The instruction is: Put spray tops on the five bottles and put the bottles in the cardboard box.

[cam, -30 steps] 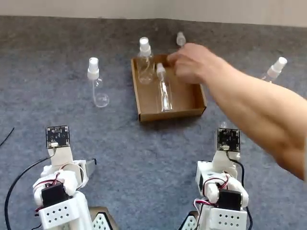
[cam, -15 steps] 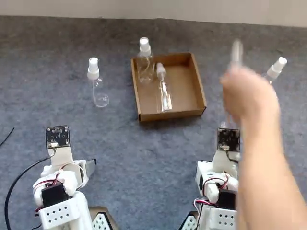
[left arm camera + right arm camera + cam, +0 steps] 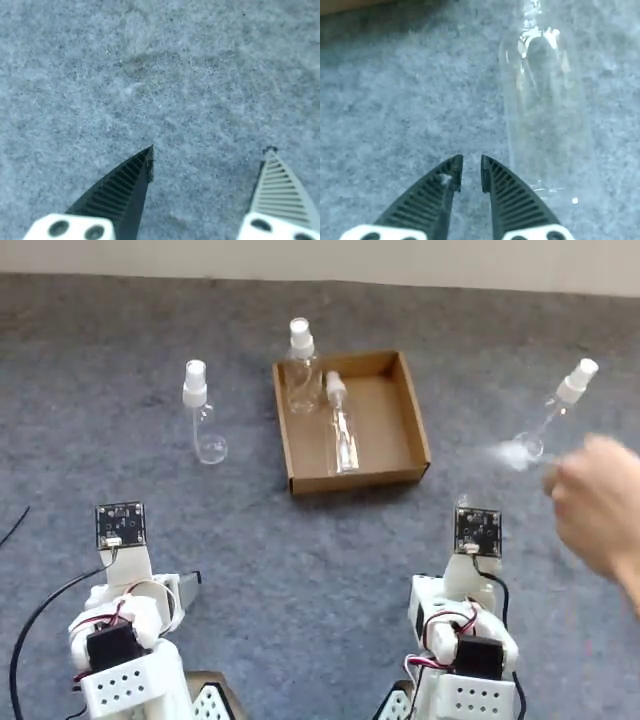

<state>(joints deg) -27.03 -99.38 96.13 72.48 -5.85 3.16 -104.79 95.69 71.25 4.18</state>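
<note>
High view: a capped lying bottle [image 3: 342, 435] is in the cardboard box [image 3: 415, 435]. The corner bottle [image 3: 300, 365] stands at its far edge. The left bottle [image 3: 198, 410] and right bottle [image 3: 558, 405], both capped, wait on the carpet [image 3: 120, 340].

Left wrist view: the left hand [image 3: 207, 152] is spread and empty.

Right wrist view: the right hand [image 3: 471, 165] is nearly closed and empty, beside a clear bottle [image 3: 545, 100].

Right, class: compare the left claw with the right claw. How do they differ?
The left claw is wide open; the right claw is almost shut. Left claw has one black and one pale finger; right claw has two black. Both hang empty over grey carpet.
</note>
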